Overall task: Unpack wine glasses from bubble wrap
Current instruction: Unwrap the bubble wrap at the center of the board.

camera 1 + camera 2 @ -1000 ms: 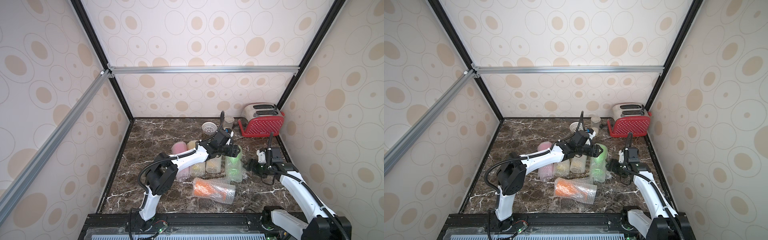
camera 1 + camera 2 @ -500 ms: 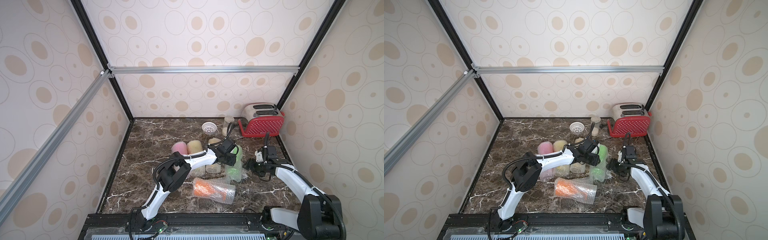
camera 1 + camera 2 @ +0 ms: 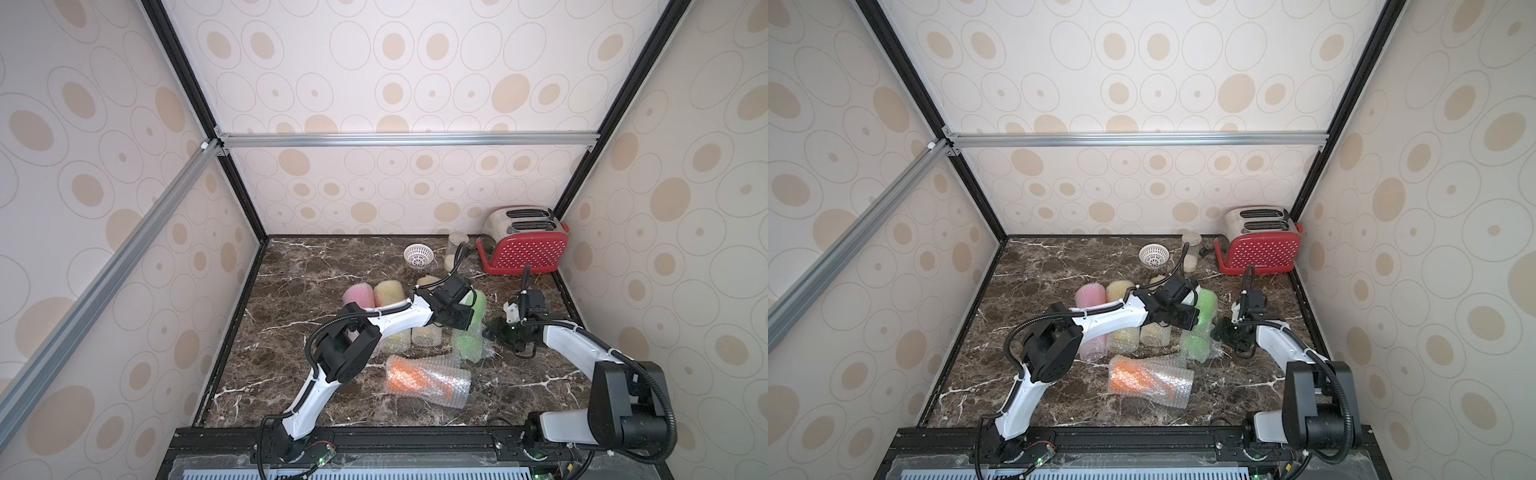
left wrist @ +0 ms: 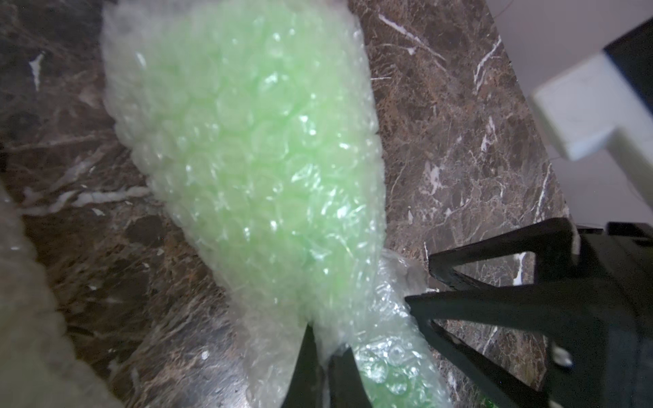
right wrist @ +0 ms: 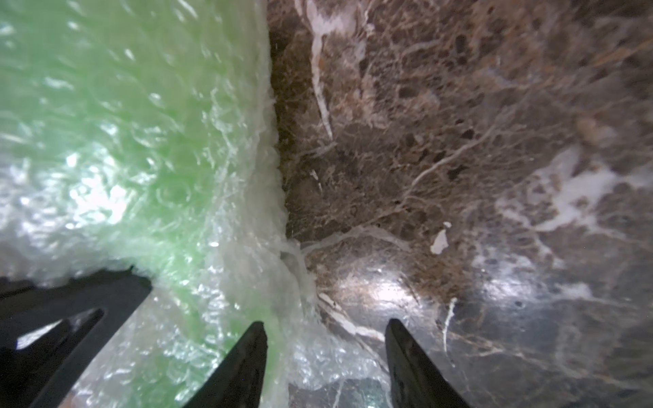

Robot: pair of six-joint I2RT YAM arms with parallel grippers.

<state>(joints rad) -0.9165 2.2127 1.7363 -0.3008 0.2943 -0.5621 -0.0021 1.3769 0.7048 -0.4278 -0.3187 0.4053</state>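
The green wine glass (image 3: 471,338) (image 4: 254,148) stands on the marble inside a tube of bubble wrap (image 5: 226,197). My left gripper (image 3: 457,321) (image 4: 327,356) is shut on a fold of that wrap partway up the tube. At the tube's lower right side my right gripper (image 3: 496,331) (image 5: 323,328) is open, with the loose wrap edge lying between its fingers. An orange glass (image 3: 422,380) lies wrapped at the front. Pink (image 3: 356,293) and yellow (image 3: 388,291) wrapped glasses stand behind my left arm, and another yellowish one (image 3: 426,336) is partly hidden.
A red toaster (image 3: 524,249) fills the back right corner. Beside it stand a clear jar (image 3: 456,249) and a small white perforated bowl (image 3: 418,254). Patterned walls close in the marble floor (image 3: 299,291) on three sides.
My left gripper came down from the back onto the green tube and shut on its wrap. The right gripper moved in against the tube's base and its jaws narrowed.
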